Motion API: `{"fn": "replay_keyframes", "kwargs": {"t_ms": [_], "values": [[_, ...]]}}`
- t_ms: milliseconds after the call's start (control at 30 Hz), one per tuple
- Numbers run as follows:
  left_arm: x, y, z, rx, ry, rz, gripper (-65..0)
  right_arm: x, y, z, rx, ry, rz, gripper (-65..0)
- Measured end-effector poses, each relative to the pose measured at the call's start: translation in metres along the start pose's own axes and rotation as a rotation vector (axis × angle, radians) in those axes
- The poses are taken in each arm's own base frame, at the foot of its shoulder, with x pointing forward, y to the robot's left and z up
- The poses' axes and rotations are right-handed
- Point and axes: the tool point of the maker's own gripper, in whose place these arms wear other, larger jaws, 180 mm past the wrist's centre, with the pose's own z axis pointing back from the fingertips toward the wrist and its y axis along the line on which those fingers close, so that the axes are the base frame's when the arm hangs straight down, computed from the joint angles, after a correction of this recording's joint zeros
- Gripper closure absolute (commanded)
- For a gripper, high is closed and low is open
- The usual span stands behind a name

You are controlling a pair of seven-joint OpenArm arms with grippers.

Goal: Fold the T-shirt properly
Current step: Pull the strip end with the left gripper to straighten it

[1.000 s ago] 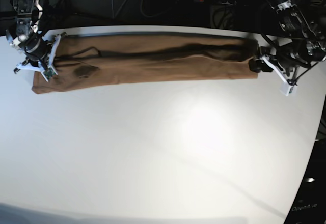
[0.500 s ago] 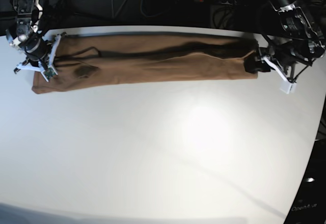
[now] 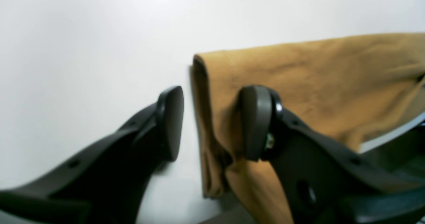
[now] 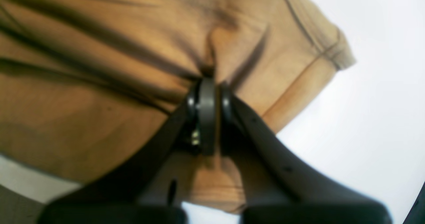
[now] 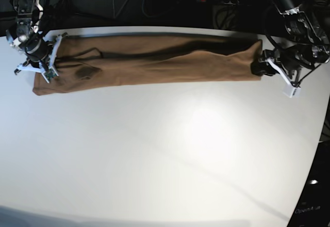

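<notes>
— At the base view's left edge, what were your fingers doing?

— My right gripper (image 5: 45,68) sat on the end of the plain tan-brown cotton T-shirt (image 5: 154,59), its dark fingers (image 4: 207,114) pressed together on a pinch of the cloth, with creases running out from the pinch.

— And the shirt?

— It lay as a long narrow band along the far side of the smooth white table (image 5: 170,149), stretched from one arm to the other, with a dark fold line along its length.

— The far right end?

— My left gripper (image 5: 259,68) was at that end. In its wrist view the two black pads (image 3: 170,122) stood apart, one over bare table just beside the folded edge, the other on the cloth. They straddled the edge without clamping it.
</notes>
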Motion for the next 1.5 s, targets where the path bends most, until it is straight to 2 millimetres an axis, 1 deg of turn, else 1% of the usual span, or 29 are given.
{"fn": "replay_keyframes", "kwargs": {"t_ms": [167, 267, 400, 533, 767, 900, 967, 1267, 1400, 1500], "values": [[-0.001, 0.007, -0.009, -0.024, -0.003, 0.031, -29.8, 0.002, 0.0, 0.0, 0.0, -0.004, 0.001, -0.1], [0.005, 0.009, -0.013, -0.04, -0.032, 0.053, -29.7, 0.002, -0.001, -0.001, -0.001, 0.002, 0.002, -0.1], [0.004, 0.009, -0.015, -0.04, -0.031, 0.057, -29.7, 0.002, 0.0, -0.001, 0.0, 0.002, 0.006, -0.1], [0.006, 0.005, -0.021, -0.038, -0.055, 0.061, -29.7, 0.002, 0.0, -0.001, 0.001, 0.003, 0.006, -0.1], [0.014, -0.021, -0.038, -0.087, -0.089, 0.051, -29.7, 0.002, 0.0, -0.002, 0.001, 0.002, 0.007, -0.1], [0.015, -0.049, -0.052, -0.15, -0.088, 0.029, -29.5, 0.003, 0.001, -0.002, 0.002, 0.002, 0.005, -0.1], [0.015, -0.055, -0.054, -0.168, -0.092, 0.035, -29.5, 0.003, 0.001, -0.002, 0.002, 0.001, 0.005, -0.1], [0.016, -0.052, -0.052, -0.162, -0.086, 0.021, -29.5, 0.003, 0.001, -0.002, 0.002, 0.002, 0.005, -0.1], [0.022, -0.051, -0.052, -0.151, -0.018, -0.011, -29.5, 0.003, 0.001, -0.002, 0.001, 0.0, 0.005, -0.1], [0.029, -0.044, -0.05, -0.137, -0.027, 0.02, -29.5, 0.005, 0.002, -0.003, 0.007, -0.001, 0.019, -0.1]]}}
